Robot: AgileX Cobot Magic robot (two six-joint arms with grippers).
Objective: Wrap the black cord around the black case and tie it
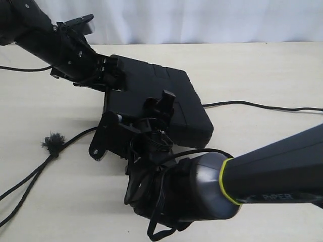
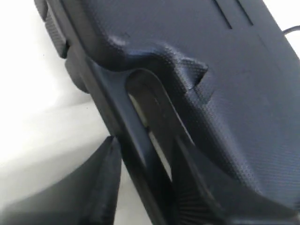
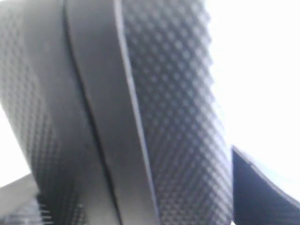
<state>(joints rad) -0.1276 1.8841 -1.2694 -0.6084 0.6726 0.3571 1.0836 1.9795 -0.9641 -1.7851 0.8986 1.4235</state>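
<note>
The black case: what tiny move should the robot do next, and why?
Probably keep the right gripper closed on the near edge of the case. Its jaws straddle that edge with no gap showing on either side, and the cord lies on the table, none showing across the case's top.

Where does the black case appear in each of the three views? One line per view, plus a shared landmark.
Exterior view: the black case lies mid-picture on the table.
Left wrist view: it fills the upper right, its handle cut-out near the centre.
Right wrist view: its edge runs top to bottom through the middle.
Shared landmark: the pebbled texture, in both wrist views; too fine to see in the exterior view.
</note>
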